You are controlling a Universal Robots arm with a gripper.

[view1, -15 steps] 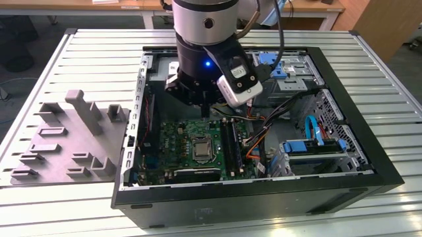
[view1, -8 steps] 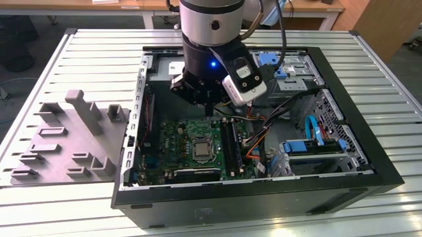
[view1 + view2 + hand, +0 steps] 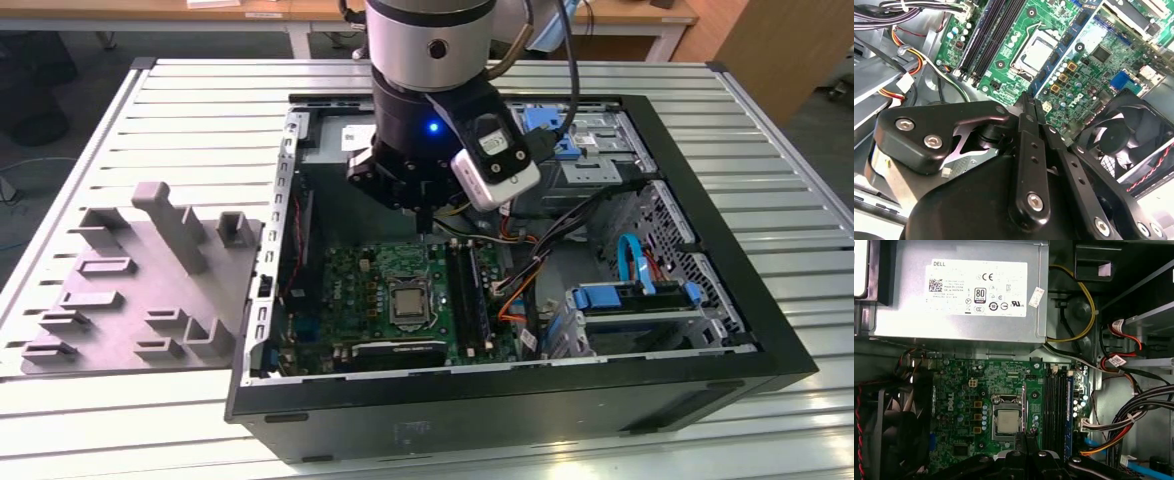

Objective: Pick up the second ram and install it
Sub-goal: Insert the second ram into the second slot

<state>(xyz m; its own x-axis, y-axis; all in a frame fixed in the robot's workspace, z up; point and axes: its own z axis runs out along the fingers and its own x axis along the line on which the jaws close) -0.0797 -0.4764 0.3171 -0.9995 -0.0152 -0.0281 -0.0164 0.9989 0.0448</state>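
Hovering inside an open black computer tower case (image 3: pixel 507 400) that lies on its side on a silver slatted metal desk (image 3: pixel 200 110), the grey-and-black robot arm (image 3: pixel 427 50) points its black two-fingered claw (image 3: pixel 424 215) straight down over the twelve o'clock edge of the green motherboard (image 3: pixel 354 290). In both wrist views the fingers sit together, tips all but touching, with a thin ram stick held between them, and they hang above the board, clear of it.

The square silver processor socket (image 3: pixel 404 300) sits mid-board, at six o'clock from the claw in the exterior view. The row of long black memory slots (image 3: pixel 467 290) runs just beside it, at its three o'clock.

The second ram, a slim blue-green circuit-board stick, is held in the claw. In the first wrist view a thin blue strip (image 3: pixel 1070 405) lies along the slots' outer side, next to a bundle of orange, red and black cables (image 3: pixel 1119 425). Whether that strip is another stick seated in a slot cannot be told.

A grey moulded holder block (image 3: pixel 147 290) with upright posts stands on the desk at nine o'clock from the case, well apart from the claw. Blue plastic drive trays (image 3: pixel 634 300) fill the case at four o'clock from the claw. The first wrist view shows a grey metal power-supply box (image 3: pixel 964 290) with a white label just past the board's edge. The second wrist view shows a round black cooling fan (image 3: pixel 1114 135) beside the board, on the side away from the slots.
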